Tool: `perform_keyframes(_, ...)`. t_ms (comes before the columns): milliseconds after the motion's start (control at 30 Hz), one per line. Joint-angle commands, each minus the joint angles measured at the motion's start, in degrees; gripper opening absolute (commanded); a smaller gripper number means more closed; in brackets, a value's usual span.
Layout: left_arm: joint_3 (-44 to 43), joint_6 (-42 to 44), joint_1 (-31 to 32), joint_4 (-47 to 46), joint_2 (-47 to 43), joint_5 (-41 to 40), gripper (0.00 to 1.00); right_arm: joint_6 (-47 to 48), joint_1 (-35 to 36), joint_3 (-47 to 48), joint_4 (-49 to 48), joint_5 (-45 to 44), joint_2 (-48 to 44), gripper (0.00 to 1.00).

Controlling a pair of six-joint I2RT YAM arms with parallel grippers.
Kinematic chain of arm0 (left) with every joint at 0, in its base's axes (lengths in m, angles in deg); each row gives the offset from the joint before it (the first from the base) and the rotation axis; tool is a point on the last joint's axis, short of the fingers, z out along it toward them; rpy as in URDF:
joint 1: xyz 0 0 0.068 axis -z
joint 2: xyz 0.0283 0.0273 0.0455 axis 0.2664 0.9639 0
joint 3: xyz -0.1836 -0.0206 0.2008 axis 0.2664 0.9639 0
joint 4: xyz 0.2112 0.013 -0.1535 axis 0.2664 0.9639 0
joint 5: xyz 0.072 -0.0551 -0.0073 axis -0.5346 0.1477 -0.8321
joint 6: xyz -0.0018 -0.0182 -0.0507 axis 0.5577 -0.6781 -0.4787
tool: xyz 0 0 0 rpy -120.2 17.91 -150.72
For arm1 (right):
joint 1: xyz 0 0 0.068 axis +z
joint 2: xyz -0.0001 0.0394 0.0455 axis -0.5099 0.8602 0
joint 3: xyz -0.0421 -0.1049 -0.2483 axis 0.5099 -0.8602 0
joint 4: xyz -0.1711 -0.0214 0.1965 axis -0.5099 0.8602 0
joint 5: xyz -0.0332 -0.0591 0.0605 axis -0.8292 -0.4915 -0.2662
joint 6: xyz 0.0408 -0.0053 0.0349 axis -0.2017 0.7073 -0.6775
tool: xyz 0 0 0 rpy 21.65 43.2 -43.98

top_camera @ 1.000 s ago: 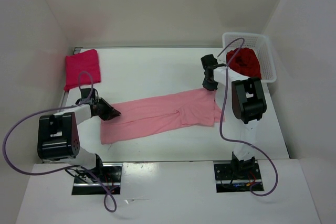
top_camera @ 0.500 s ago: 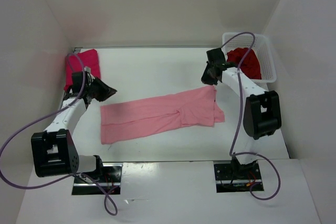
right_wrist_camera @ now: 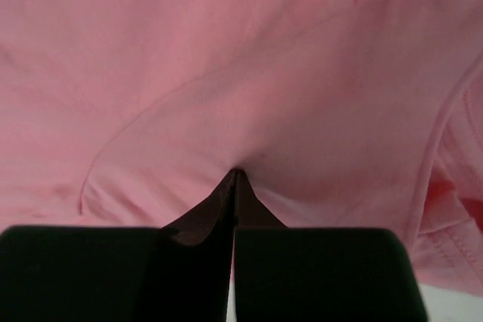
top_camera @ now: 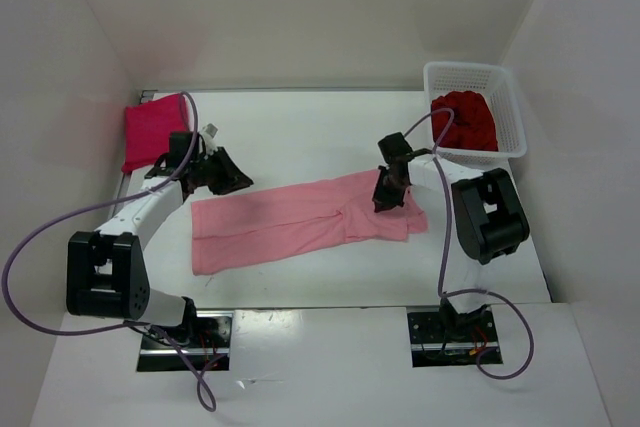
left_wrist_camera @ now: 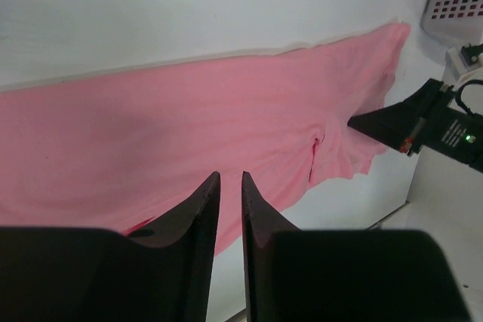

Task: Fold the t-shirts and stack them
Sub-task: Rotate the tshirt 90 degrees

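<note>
your light salmon pink cloth t-shirt (top_camera: 300, 225) lies spread flat across the middle of the white table (top_camera: 300, 127), running lengthwise from 8 o'clock to 2 o'clock. your right gripper (top_camera: 385, 202) sits on its 3 o'clock end, jaws closed tight with nothing between them. your left gripper (top_camera: 235, 182) hangs at the shirt's 10 o'clock corner, jaws a narrow slit apart, nothing between them. the folded bright magenta-red t-shirt (top_camera: 155, 130) rests at the table's 10 o'clock corner. the dark crimson red t-shirt (top_camera: 466, 119) is bunched in the white plastic mesh basket (top_camera: 470, 68) at 2 o'clock.
</note>
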Motion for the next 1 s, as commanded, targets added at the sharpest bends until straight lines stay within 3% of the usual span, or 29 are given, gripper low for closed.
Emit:
perform_keyframes(0, 0.31, 2.31, 0.20, 0.24, -1.32, 2.24, 0.24, 0.09, 0.07, 3.23, -2.37, 1.36, 4.22, 0.01)
perform_keyframes(100, 1.12, 2.31, 0.20, 0.24, -2.81, 2.24, 0.24, 0.88, 0.07, 12.61, -2.99, 1.97, 13.26, 0.01)
perform_keyframes(200, 1.12, -0.49, 0.20, -0.37, -3.43, 4.59, 0.24, 3.42, 0.07, 34.63, 1.73, 1.98, 29.41, 0.01)
perform_keyframes(233, 1.12, -2.07, 0.89, -1.51, -2.64, 5.91, 0.24, 3.43, 0.07, 51.58, 6.37, 3.02, 34.33, 0.01)
perform_keyframes(300, -3.17, -4.02, 3.61, -1.18, -1.06, 6.54, 0.24, 2.56, 0.07, 71.51, 12.09, 4.52, 49.45, 0.01)
perform_keyframes(333, -4.93, -4.02, 5.63, -0.30, 0.42, 4.37, 0.24, 1.77, 0.59, 97.89, 21.26, 5.57, 55.07, 0.01)
perform_keyframes(367, -6.34, -4.02, 6.17, 0.58, 0.44, 3.74, 0.26, 0.72, 0.59, 111.90, 25.10, 6.89, 66.52, 0.03)
perform_keyframes(400, -7.92, -3.41, 6.17, 1.89, 0.44, 3.73, 0.26, -2.08, 0.59, 117.18, 23.39, 11.60, 64.29, 0.04)
perform_keyframes(433, -7.93, -3.41, 6.17, 2.60, 0.44, 1.82, 0.26, -2.63, -0.19, 99.22, 18.59, 12.95, 59.13, 0.09)
perform_keyframes(500, -7.93, -2.01, 6.17, 4.10, -1.49, -0.48, 0.26, 0.41, 1.03, 82.96, 11.09, 7.57, 45.15, 0.16)
perform_keyframes(533, -6.45, -2.00, 6.17, 4.62, -2.89, -1.10, 0.26, 1.75, 1.82, 78.95, 9.77, 5.60, 41.02, 0.21)
perform_keyframes(633, -3.73, -2.52, 5.65, 4.63, -2.90, -0.49, 0.27, 3.86, 2.97, 65.85, 5.63, 4.53, 25.98, 0.51)
perform_keyframes(733, -3.71, -2.53, 5.65, 4.10, -2.90, -0.74, 0.29, 3.35, 2.97, 51.70, 1.24, 7.15, 13.14, 0.62)
perform_keyframes(800, -3.71, -1.57, 5.12, 4.62, -3.60, -2.41, 0.29, 1.95, 3.84, 39.31, -2.45, 12.58, 5.78, 0.62)
perform_keyframes(833, -3.71, -1.56, 5.12, 5.41, -3.60, -3.29, 0.29, 1.94, 4.80, 35.36, -3.51, 13.66, 3.82, 0.54)
perform_keyframes(867, -3.71, -0.69, 4.16, 5.94, -3.60, -4.69, 0.29, 0.89, 7.68, 27.83, -4.30, 14.28, 2.23, 0.29)
perform_keyframes(900, -3.19, -0.16, 2.67, 5.95, -3.60, -4.71, 0.29, 0.10, 9.45, 24.28, -6.92, 14.28, -0.48, 0.16)
perform_keyframes(967, -2.40, -0.15, 1.52, 6.48, -4.65, -5.84, 0.29, -3.59, 14.62, 15.60, -10.27, 17.44, -1.91, 0.02)
